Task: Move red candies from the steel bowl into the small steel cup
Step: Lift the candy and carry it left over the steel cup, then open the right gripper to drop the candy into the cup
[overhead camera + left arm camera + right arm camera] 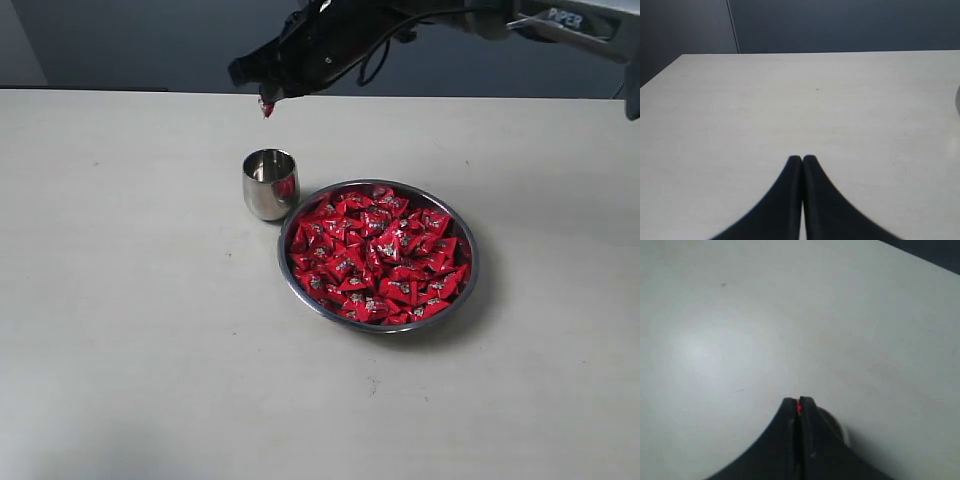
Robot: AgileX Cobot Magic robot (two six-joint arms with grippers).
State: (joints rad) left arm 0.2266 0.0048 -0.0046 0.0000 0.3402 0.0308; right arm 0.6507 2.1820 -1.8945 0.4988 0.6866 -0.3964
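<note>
red candy (pixel 266 107) pinched, right end effector (pixel 799 401) raised

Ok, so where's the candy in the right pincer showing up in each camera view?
Exterior: the candy hangs from the right pincer near the top, above the cup.
Left wrist: not in it; only the shut left pincer over the table.
Right wrist: a red sliver between the pincer tips.
Shared landmark: the pale table, in all three.
</note>
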